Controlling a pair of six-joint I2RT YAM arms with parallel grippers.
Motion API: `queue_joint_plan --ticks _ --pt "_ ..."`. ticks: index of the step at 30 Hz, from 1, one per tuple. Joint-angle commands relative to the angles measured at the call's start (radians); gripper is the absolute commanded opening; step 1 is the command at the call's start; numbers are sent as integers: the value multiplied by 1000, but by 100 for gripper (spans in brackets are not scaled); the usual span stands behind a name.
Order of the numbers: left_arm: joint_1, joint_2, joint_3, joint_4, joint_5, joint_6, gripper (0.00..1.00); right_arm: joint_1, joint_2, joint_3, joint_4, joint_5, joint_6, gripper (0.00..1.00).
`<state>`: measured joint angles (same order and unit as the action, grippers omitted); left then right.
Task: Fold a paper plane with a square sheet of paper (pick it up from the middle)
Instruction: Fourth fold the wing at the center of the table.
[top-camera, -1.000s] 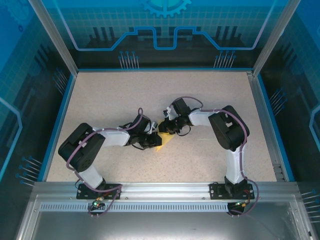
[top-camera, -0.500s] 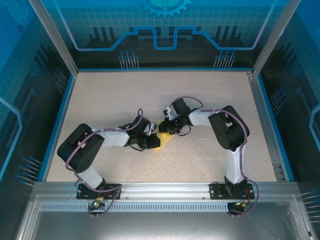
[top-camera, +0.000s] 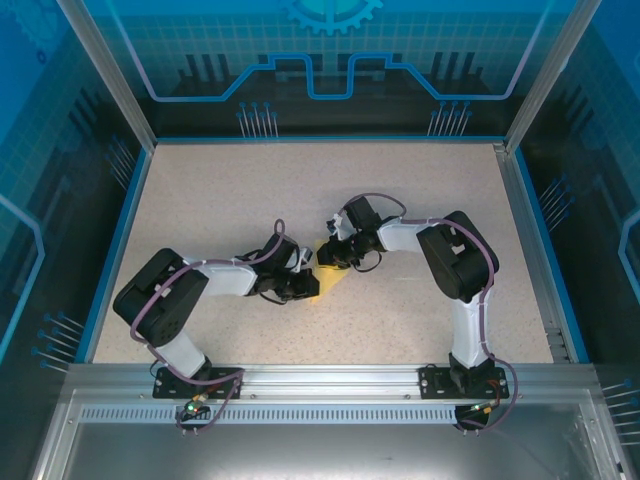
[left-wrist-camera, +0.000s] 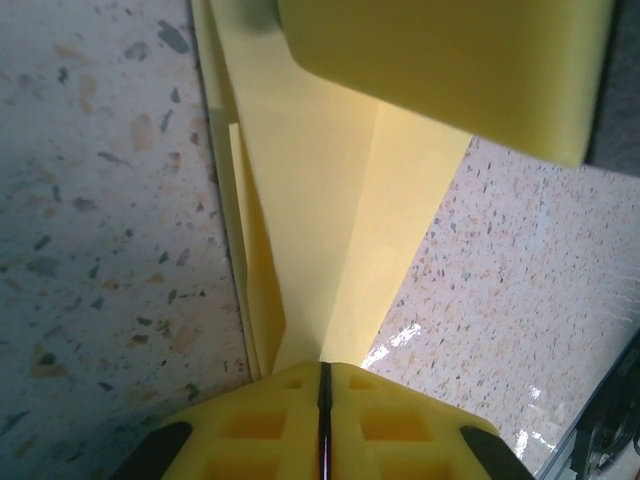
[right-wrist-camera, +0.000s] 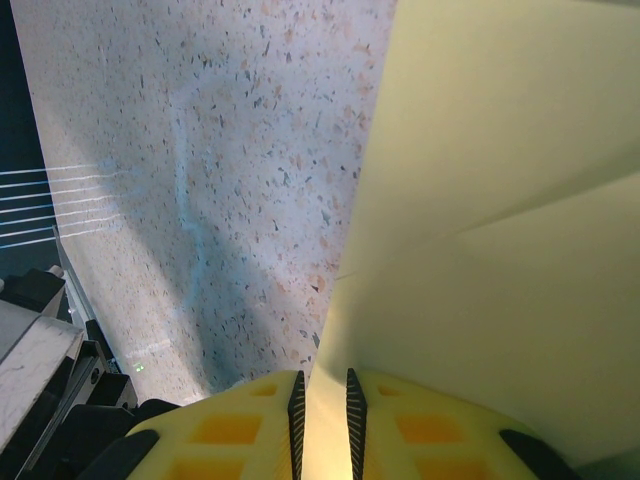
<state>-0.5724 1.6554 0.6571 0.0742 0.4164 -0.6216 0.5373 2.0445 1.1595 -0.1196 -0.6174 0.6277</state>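
Observation:
The pale-yellow sheet of paper (top-camera: 331, 279) lies folded into layers at the middle of the table, between the two grippers. My left gripper (top-camera: 306, 284) is shut on its near-left end; in the left wrist view the folded paper (left-wrist-camera: 330, 200) runs straight out of the closed left gripper (left-wrist-camera: 323, 372) with a crease along it. My right gripper (top-camera: 326, 256) is part open over the paper's far end. In the right wrist view the paper (right-wrist-camera: 500, 200) passes between the pads of the right gripper (right-wrist-camera: 323, 388). A yellow right finger (left-wrist-camera: 450, 70) rests on the paper's far part.
The speckled tabletop (top-camera: 250, 190) is bounded by a blue rim (top-camera: 120, 240) and transparent walls. An aluminium rail (top-camera: 330, 380) carries both arm bases at the near edge. The right arm's elbow (top-camera: 455, 255) stands right of the paper.
The left gripper has drawn slightly left and toward the near edge, covering a little more of the paper. The right gripper has hardly moved.

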Motion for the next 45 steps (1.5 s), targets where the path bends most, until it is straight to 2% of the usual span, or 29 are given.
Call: queue_joint_plan --ticks 1,8,19,22,28,31,39,45 --pt "-4 -16 -47 -126 54 38 10 1 54 -41 -102 112 -20 22" --pt "-5 -34 -54 -166 102 73 12 1 52 -41 -105 116 -21 22" --pt "-5 -64 -63 -255 51 89 11 2 56 -36 -109 117 -21 22" --pt "-5 -132 -86 -224 53 65 12 2 54 -39 -109 118 -22 22" --pt "22 -339 -126 -174 -54 -30 15 3 59 -39 -106 117 -19 22" --pt "37 -365 -110 -131 -50 -71 16 3 62 -37 -105 117 -19 22" --pt "24 -182 -3 49 83 -117 18 3 62 -36 -108 115 -20 22" --pt "-18 -37 89 54 67 -108 18 2 65 -34 -104 111 -17 22"
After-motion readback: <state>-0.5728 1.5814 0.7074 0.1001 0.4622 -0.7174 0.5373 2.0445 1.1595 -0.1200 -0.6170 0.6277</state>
